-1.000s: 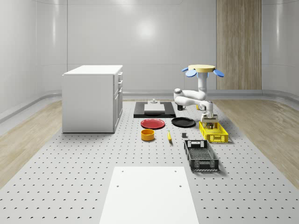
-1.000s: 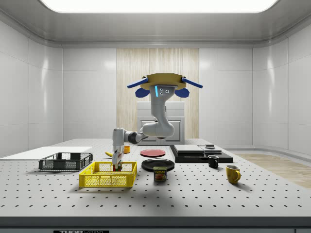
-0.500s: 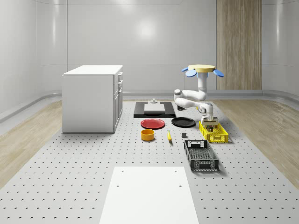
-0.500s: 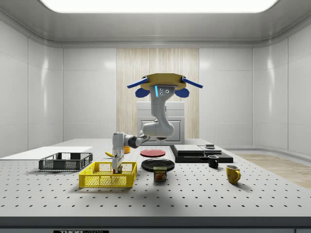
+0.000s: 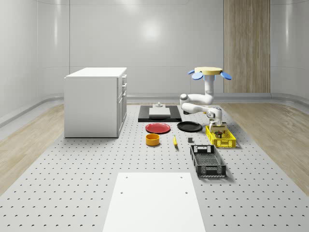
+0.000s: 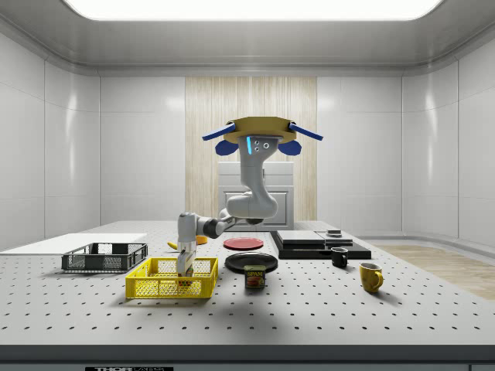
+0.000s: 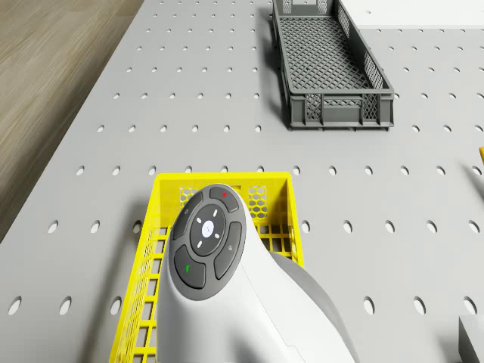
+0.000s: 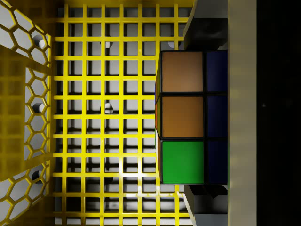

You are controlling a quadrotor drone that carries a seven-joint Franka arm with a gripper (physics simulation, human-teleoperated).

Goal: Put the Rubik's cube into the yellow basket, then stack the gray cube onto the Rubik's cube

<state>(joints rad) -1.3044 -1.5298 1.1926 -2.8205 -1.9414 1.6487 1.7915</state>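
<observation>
The drone (image 5: 209, 72) hovers above the table behind the yellow basket (image 5: 227, 143), with its arm reaching down into it. My gripper (image 5: 218, 130) sits low inside the basket (image 6: 158, 290) and is shut on the Rubik's cube (image 8: 183, 117). The cube's orange and green squares face the wrist camera, with the basket's mesh floor (image 8: 94, 117) close behind. One finger (image 8: 207, 33) presses on each side of the cube. I cannot tell whether the cube touches the floor. The small gray cube (image 5: 190, 140) lies on the table on the whole-scene view's left of the basket.
A dark gray crate (image 5: 207, 161) stands just in front of the basket. A black plate (image 5: 189, 126), a red plate (image 5: 158, 128), an orange bowl (image 5: 152, 139) and a banana (image 5: 175, 140) lie to the left. A can (image 6: 255, 277) and two mugs (image 6: 370, 276) stand nearby.
The arm has lowered the gripper, with the Rubik's cube in it, from the basket's rim height down inside the basket. The drone has stayed in place.
</observation>
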